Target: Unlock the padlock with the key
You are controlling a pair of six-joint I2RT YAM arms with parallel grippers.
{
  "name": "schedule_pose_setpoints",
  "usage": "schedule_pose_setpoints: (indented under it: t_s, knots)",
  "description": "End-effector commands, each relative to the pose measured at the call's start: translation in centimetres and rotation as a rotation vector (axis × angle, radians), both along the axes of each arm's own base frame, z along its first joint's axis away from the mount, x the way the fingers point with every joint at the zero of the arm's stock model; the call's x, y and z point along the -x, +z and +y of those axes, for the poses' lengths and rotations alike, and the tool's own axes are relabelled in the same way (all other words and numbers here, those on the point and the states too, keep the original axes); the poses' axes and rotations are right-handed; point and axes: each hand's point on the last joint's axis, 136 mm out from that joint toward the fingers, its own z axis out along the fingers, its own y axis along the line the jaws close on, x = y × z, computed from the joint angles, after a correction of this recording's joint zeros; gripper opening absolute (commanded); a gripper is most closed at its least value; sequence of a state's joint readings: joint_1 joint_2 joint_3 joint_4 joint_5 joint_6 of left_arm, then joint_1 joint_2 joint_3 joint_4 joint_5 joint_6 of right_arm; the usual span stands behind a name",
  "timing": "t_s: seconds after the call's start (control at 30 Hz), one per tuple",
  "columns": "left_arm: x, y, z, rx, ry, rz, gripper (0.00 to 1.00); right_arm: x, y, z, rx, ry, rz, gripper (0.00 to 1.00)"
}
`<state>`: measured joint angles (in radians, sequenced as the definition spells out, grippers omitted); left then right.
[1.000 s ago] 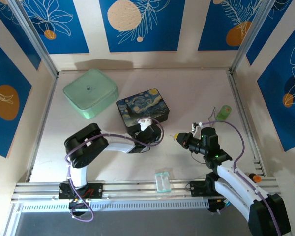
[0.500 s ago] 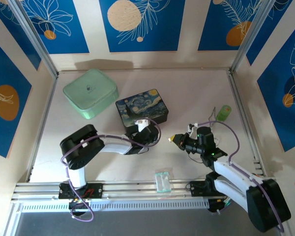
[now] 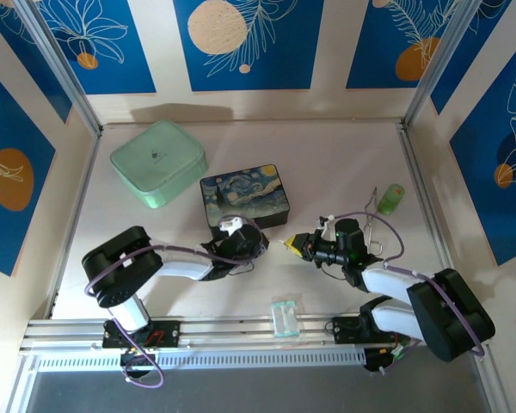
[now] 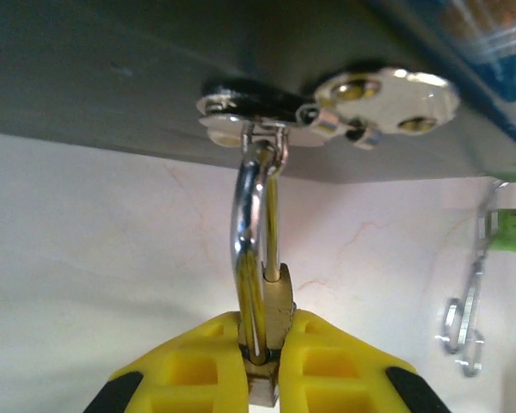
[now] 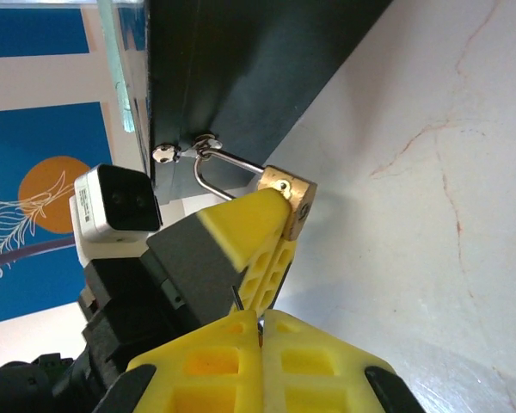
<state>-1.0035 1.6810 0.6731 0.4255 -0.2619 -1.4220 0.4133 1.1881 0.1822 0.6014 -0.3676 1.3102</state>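
Padlock point(image 4: 279, 301) hangs by its shackle from the latch loop point(image 4: 245, 101) on the front of the starry-night tin point(image 3: 245, 194), mid-bench.

Nearest you, a clear packet point(image 3: 284, 317) lies by the near rail, well apart from the work. Ignore it.

Next out is your right end effector point(image 5: 260, 331). Its tips are pressed together, with a thin sliver of the key point(image 5: 236, 301) poking out between them, aimed toward the lock. The key is near the brass body, not touching it and not yet inserted. The end face with the small round hole shows in the right wrist view, so the line in looks open.

Just beyond, your left end effector point(image 4: 262, 344) pinches the brass body from both sides, with the shackle stretched straight out from the loop. My read: that grip stops the lock swinging while you insert.

Risk: the key is tiny and thin. With slight misalignment it slides off the face or twists in the tips.

Behind the tin, a mint-green tin point(image 3: 157, 162) sits far left on the bench point(image 3: 327, 155), and a bent wire point(image 3: 371, 225) lies off to the right. Neither is involved.
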Motion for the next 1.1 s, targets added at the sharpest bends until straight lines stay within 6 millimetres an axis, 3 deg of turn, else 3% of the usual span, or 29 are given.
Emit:
schedule_pose_setpoints:
  t_s: [0.0,0.2,0.47,1.07]
  knots:
    - [0.0,1.3,-0.3,0.163,0.057,0.033,0.00,-0.1,0.9,0.8,-0.033,0.028,-0.029,0.00]
    - [0.0,2.7,-0.2,0.293,0.101,0.039,0.00,-0.4,0.6,0.6,-0.080,0.025,-0.001,0.00]
    - [0.4,3.6,-0.4,0.408,0.122,0.074,0.00,-1.3,1.0,2.0,-0.176,0.093,0.014,0.00]
    - [0.4,4.8,-1.2,0.529,0.118,0.074,0.00,-2.1,0.0,1.8,-0.119,0.109,-0.010,0.00]
